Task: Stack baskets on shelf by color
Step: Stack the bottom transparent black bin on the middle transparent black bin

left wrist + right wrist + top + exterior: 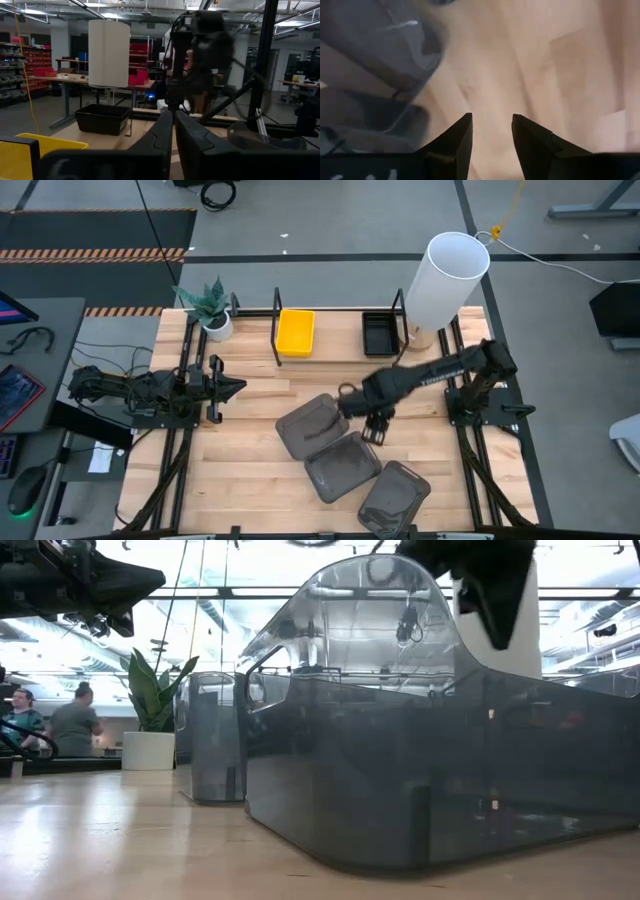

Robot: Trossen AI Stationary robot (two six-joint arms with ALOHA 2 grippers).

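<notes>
Three dark grey baskets lie on the table: one mid-table (311, 426), one nearer the front (343, 467), one at the front edge (395, 498). They overlap at their rims. A yellow basket (295, 332) and a black basket (380, 335) sit in the black wire shelf (277, 320) at the back. My right gripper (377, 430) is open above bare wood, just right of the mid-table grey basket (375, 45). My left gripper (228, 388) is shut and empty at the table's left.
A tall white cylinder (446, 278) stands at the shelf's right end. A potted plant (212, 310) stands at the back left. There is bare wood between my left gripper and the grey baskets. People sit in the room behind (70, 720).
</notes>
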